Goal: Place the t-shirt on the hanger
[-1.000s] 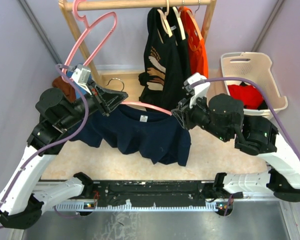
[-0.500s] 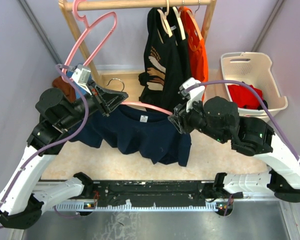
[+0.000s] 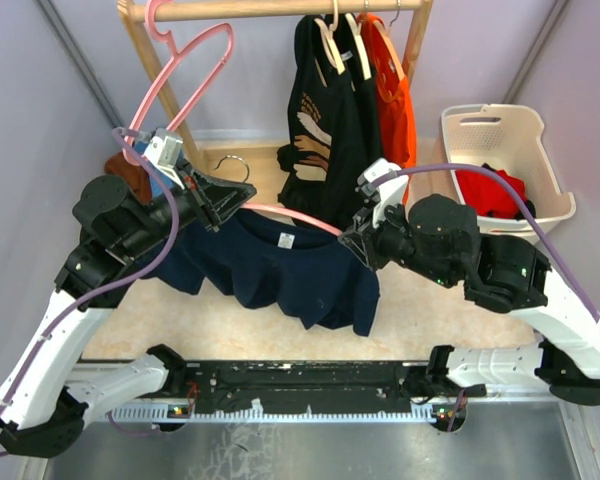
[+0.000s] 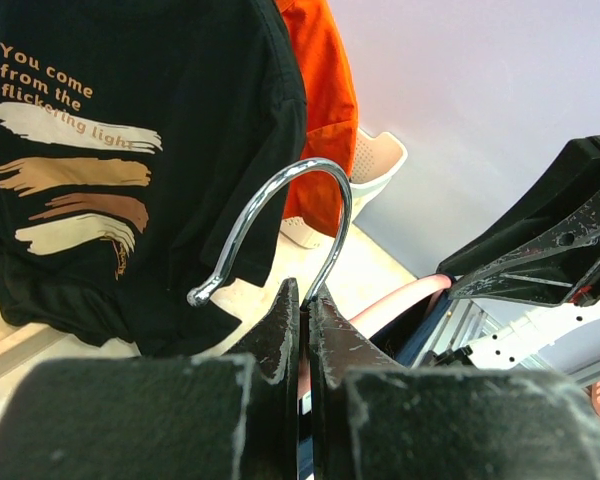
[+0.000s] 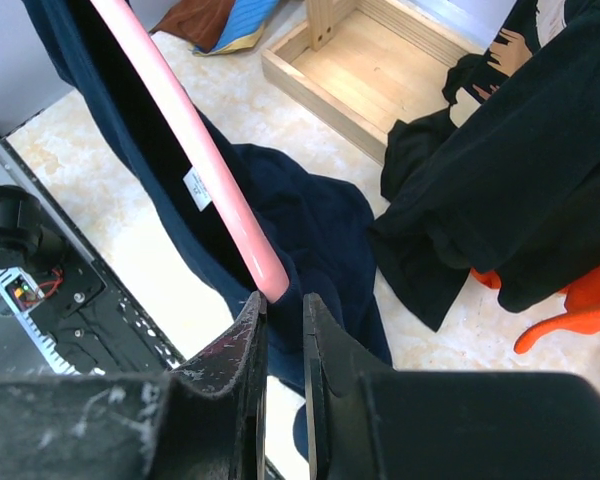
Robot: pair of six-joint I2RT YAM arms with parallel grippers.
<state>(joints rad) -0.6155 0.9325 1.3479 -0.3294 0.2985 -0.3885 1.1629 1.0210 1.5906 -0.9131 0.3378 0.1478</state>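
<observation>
Left jaws clamp hanger (image 3: 290,213) hook (image 4: 310,163); navy t-shirt (image 3: 300,270) sags, white label (image 3: 287,237) showing.

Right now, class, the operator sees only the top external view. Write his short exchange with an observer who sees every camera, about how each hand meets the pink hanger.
Operator: Where is the left hand gripping?
Observer: Left wrist view: the left hand is shut on the base of the hanger's silver hook.
Operator: Does the right hand have the other end?
Observer: Right wrist view: the hanger's pink tip sits right at the right hand's fingertips; whether it is pinched, I cannot tell.
</observation>
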